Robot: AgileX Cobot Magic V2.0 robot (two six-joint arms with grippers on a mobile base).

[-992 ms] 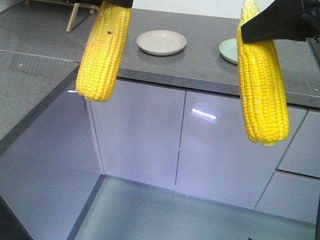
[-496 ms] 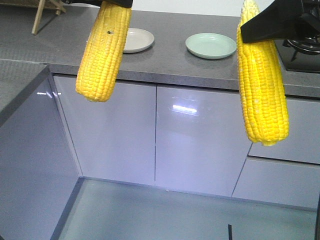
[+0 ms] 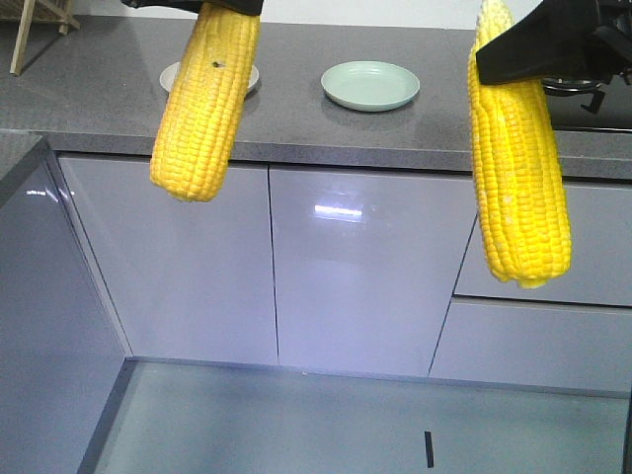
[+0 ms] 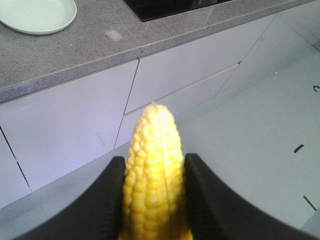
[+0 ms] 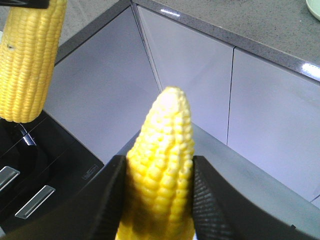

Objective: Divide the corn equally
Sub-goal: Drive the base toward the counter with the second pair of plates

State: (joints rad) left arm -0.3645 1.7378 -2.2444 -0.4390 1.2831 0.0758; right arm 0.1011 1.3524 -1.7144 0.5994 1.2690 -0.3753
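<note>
Hanging in mid-air in the front view, two corn cobs fill the foreground, both off the tabletop (image 3: 296, 128) & in front of its edge. Left cob (image 3: 202, 109) leans slightly, lower end toward frame left, small dark spot on its kernels; left gripper (image 3: 229, 6) shows only as a black sliver at its top, grip can't be told here. Right cob (image 3: 518, 178) hangs approx vertical w/ right gripper (image 3: 513, 54) clamped on its upper part, black finger coming in from the right. On the tabletop behind: pale plate (image 3: 170, 75), mostly hidden by left cob, contents can't tell; green plate (image 3: 370, 85) near it to the right, whole inner face showing. Cooktop (image 3: 583, 94) at far right, white cabinet fronts (image 3: 365, 267) below. Left wrist view: black fingers (image 4: 112, 200) pressed on both flanks of left cob, pinching it; far end tapers to a paler tip over the drawer fronts (image 4: 200, 90); green plate in the top-left corner, inner face showing. Right wrist view: fingers (image 5: 220, 200) squeeze right cob the same way, rounded pale tip pointing away; left cob hangs at upper left, dark robot base (image 5: 35, 185) under it, sliver of green plate at top right.
</note>
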